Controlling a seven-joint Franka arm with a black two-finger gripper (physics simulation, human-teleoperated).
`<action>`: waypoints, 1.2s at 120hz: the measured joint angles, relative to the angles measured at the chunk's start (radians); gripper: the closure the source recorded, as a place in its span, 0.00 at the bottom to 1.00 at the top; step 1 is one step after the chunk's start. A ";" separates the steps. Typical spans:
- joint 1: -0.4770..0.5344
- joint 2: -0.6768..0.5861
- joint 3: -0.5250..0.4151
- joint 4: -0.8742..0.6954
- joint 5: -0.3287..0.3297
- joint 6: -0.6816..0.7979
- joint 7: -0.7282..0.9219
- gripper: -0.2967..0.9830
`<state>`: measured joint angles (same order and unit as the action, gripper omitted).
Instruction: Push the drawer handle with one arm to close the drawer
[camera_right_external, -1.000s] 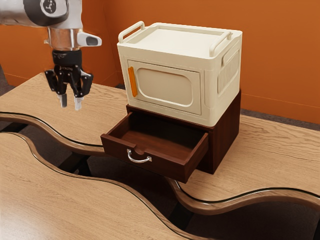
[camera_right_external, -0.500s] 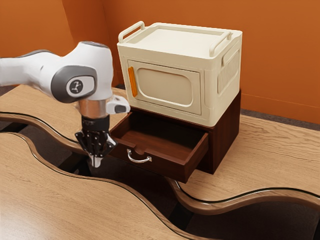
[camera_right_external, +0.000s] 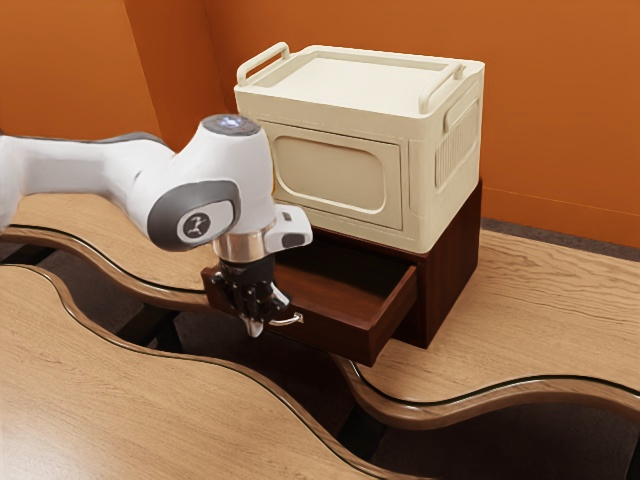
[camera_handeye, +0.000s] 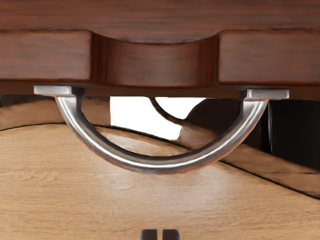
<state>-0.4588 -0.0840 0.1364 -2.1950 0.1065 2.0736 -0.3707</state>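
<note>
Can see a pale wooden table with wavy edges (camera_right_external: 110, 400), and on it a cream boxy cabinet (camera_right_external: 335, 175) atop a dark-brown wooden base (camera_right_external: 455, 265), with its brown wooden drawer (camera_right_external: 340, 333) pulled out. Am pointing the black two-finger gripper (camera_right_external: 255, 329) down before that drawer, jaws together, near the curved silver metal handle (camera_handeye: 160, 164) on its front.

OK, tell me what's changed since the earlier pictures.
The pincer moved down and toward the exterior view's right, up to the handle; it closed, taking hold of nothing. The drawer stayed open, the cream cabinet unmoved.
</note>
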 joint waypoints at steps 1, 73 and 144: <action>0.001 0.002 0.000 0.000 0.001 0.004 -0.001 0.85; 0.012 0.090 0.011 0.009 0.120 0.214 -0.042 0.85; 0.018 0.166 0.012 0.051 0.204 0.390 -0.057 0.85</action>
<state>-0.4407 0.0818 0.1479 -2.1436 0.3104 2.4637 -0.4278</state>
